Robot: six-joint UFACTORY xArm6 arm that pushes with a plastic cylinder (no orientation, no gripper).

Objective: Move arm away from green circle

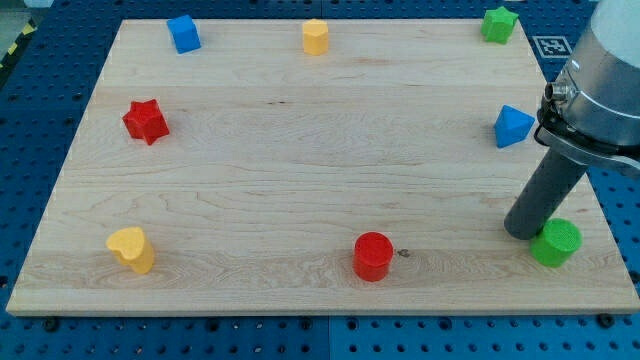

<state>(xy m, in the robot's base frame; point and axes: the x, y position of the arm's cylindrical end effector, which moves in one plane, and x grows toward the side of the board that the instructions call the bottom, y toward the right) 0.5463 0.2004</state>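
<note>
The green circle [556,243] lies on the wooden board near the view's bottom right corner. My tip [522,230] rests on the board right beside it, on its left, touching or nearly touching it. The dark rod rises up and to the right toward the grey arm body at the view's right edge.
A red circle [373,256] sits at the bottom middle, a yellow heart [132,249] at the bottom left, a red star [146,121] at the left. A blue block [184,33], a yellow block [316,36] and a green star [498,24] line the top. A blue block [513,126] sits at the right.
</note>
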